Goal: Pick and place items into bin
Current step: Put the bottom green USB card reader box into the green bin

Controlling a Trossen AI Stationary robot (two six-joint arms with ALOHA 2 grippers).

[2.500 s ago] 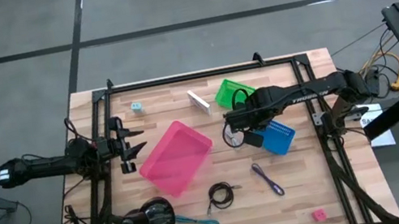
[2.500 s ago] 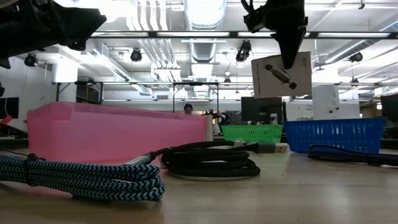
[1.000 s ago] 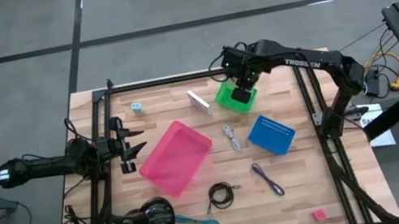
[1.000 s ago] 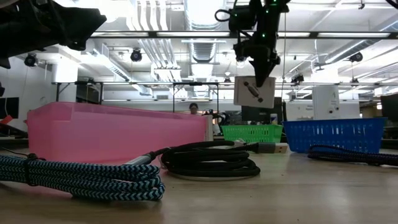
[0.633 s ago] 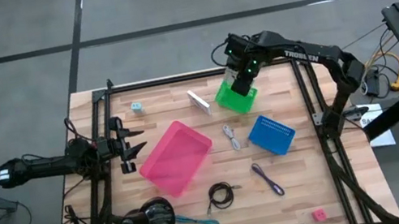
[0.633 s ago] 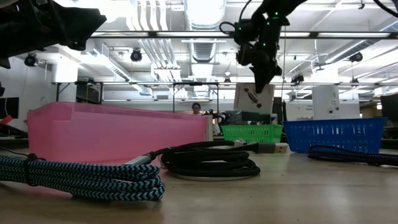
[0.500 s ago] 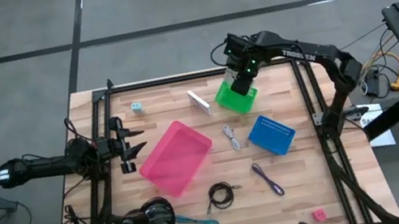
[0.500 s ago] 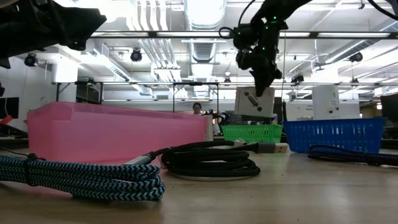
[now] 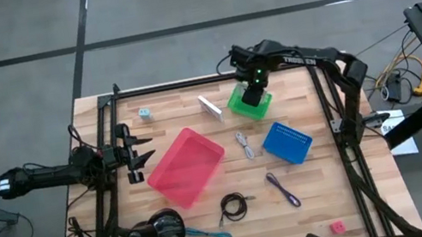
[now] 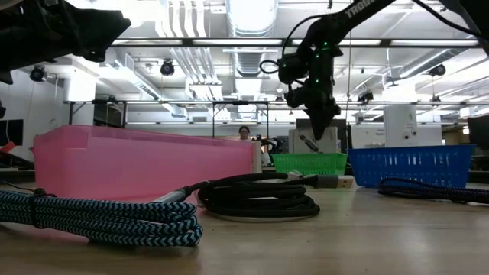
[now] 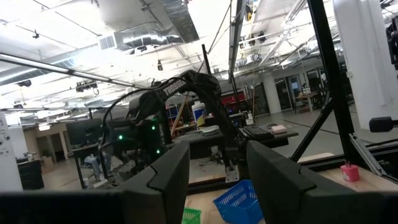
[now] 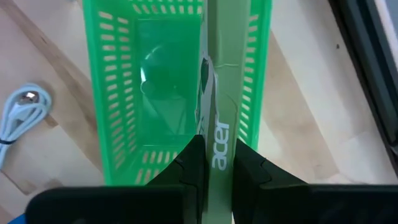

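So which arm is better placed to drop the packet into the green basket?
The right. Its gripper is shut on the packet directly above the green basket. The left gripper is open, empty, and waits at the table's left edge beside the pink bin.

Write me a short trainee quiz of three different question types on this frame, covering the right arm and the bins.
1. True or false: the right hand grips a flat pale box above the green basket.
2. Which bin lies nearest the left hand? A) blue basket B) pink bin C) green basket
3. Fill in: the whitish cord lies between the pink bin and the ____ basket.

Key: 1 true; 2 B; 3 blue
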